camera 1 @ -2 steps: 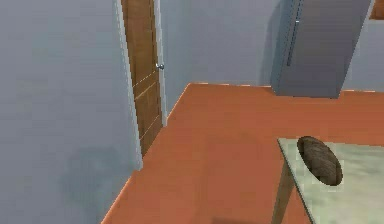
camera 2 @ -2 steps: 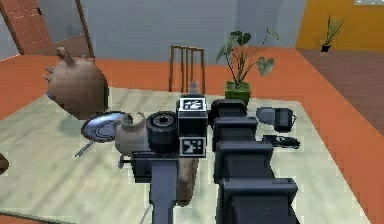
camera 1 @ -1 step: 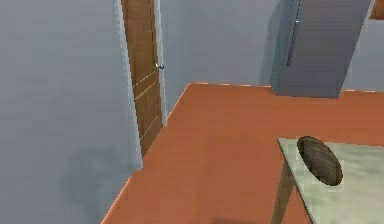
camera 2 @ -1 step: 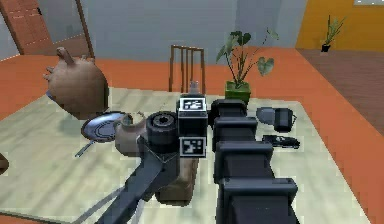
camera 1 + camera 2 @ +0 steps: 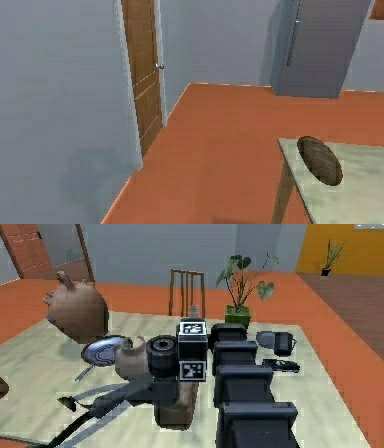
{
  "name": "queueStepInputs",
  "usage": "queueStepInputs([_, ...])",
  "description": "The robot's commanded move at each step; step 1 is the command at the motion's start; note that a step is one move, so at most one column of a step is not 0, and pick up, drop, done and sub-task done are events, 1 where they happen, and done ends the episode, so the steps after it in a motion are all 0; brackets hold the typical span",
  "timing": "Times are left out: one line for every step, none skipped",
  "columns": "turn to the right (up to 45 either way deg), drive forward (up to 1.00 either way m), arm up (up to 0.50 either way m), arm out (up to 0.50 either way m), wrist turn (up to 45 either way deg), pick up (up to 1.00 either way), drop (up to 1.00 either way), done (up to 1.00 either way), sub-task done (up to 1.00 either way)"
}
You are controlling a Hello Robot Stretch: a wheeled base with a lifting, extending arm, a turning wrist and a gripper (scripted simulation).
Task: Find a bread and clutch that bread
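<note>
Probably the bread: brown oval lump (image 5: 320, 160) at the table (image 5: 360, 195) edge. Gripper (image 5: 120, 384) above the same table; cannot tell jaws' state or load. Risk: bumping the brown jug (image 5: 75, 309) on that table while reaching.

Brown blocky bread-like lump (image 5: 177, 409) — lying on the pale tabletop (image 5: 330, 409), upper part hidden, details unclear

Dark square arm (image 5: 246, 389), white black-marked squares (image 5: 192, 367)

Table (image 5: 340, 394): brown jug (image 5: 78, 306), round plate (image 5: 103, 351), dark box (image 5: 278, 342).
</note>
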Motion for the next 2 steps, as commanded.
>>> queueStepInputs([0.0, 0.0, 0.0, 0.0, 45.0, 0.0, 0.0, 0.0, 0.0])
queueStepInputs([0.0, 0.0, 0.0, 0.02, 0.0, 0.0, 0.0, 0.0, 0.0])
